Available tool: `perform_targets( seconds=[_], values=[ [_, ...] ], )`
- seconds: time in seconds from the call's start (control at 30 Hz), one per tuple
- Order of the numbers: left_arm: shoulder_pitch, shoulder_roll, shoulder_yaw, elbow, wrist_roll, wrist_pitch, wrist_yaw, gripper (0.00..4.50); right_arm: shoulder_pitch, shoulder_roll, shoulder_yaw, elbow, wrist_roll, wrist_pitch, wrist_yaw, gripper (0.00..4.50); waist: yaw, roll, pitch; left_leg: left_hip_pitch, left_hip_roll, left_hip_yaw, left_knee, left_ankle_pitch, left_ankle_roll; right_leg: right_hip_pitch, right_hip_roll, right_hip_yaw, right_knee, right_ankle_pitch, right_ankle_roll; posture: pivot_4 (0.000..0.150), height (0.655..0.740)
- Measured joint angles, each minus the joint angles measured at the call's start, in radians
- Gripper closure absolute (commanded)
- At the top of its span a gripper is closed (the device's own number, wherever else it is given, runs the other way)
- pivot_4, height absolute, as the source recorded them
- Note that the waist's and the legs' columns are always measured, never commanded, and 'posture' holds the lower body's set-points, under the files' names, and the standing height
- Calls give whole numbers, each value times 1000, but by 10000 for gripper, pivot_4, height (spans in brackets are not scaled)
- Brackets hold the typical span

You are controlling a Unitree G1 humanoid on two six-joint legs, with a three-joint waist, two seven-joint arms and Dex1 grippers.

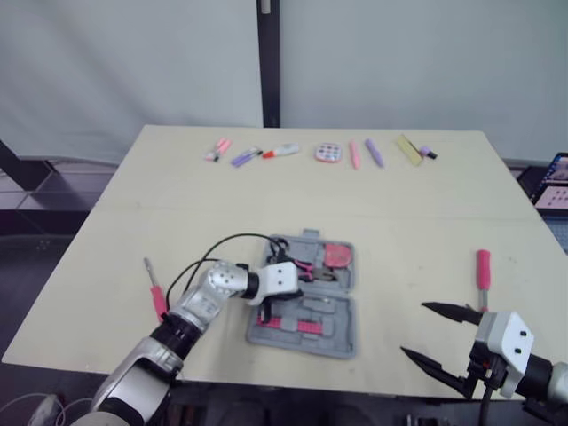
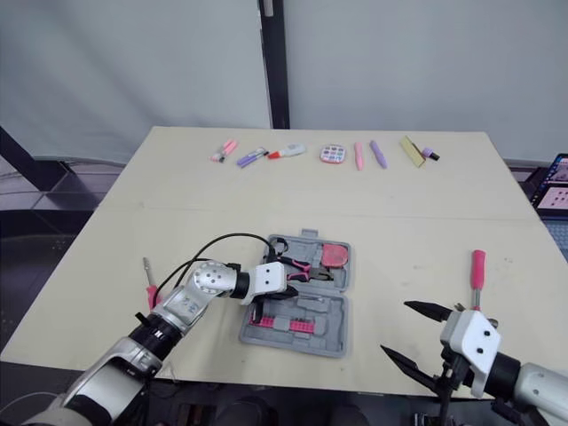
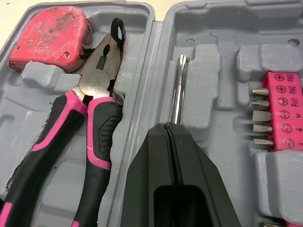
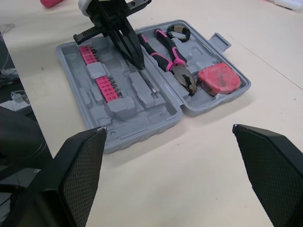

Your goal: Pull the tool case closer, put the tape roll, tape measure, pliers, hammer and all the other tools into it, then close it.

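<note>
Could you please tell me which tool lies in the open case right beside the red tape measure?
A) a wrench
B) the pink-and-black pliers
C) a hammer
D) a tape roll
B: the pliers lie in the case with their nose next to the tape measure.

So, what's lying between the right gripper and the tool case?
Nothing: in the right wrist view, only bare table separates the right gripper from the tool case.

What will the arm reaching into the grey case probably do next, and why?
Most likely it will open the left gripper and lift away. The gripper is shut on the end of the screwdriver shaft, and the shaft appears to lie in its groove in the tool case, so letting go seems to be all that remains.
</note>
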Motion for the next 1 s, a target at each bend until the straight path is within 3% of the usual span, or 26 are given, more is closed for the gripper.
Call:
perform_targets(
  seconds=[0.4,0.5,0.63,0.8,0.9,1.0],
  values=[
    [48,-9,42,-26,-18,6,4,44612,-7,-19,0,0,0,2,0,0,-4,1,0,-1,1,-2,-2,0,0,7,0,0,-8,0,0,1500,7336],
    [105,-21,110,-54,-93,51,-4,44612,-12,-21,0,0,0,3,0,0,-6,2,2,-3,2,-2,-2,0,-1,-1,1,-1,-7,0,1,1500,7336],
    [144,-22,178,-118,-182,124,-33,44612,-27,-23,0,2,0,3,0,0,-7,1,15,-20,2,1,0,4,-3,-24,2,-1,6,1,2,1500,7336],
    [201,-8,257,-194,-306,212,-93,44612,-37,-25,1,5,0,4,0,0,-5,-2,37,-26,4,2,2,6,-4,-30,4,-1,12,1,2,1500,7336],
    [215,15,311,-265,-377,251,-119,44612,-43,-25,4,7,-1,4,0,0,-4,-4,41,-38,3,2,9,6,-5,-43,4,-1,22,2,3,1500,7336],
    [214,48,361,-358,-443,300,-133,44612,-49,-26,6,8,-1,4,0,0,-3,-4,44,-38,3,2,9,6,-4,-43,4,-2,22,2,3,1500,7336]
  ],
)
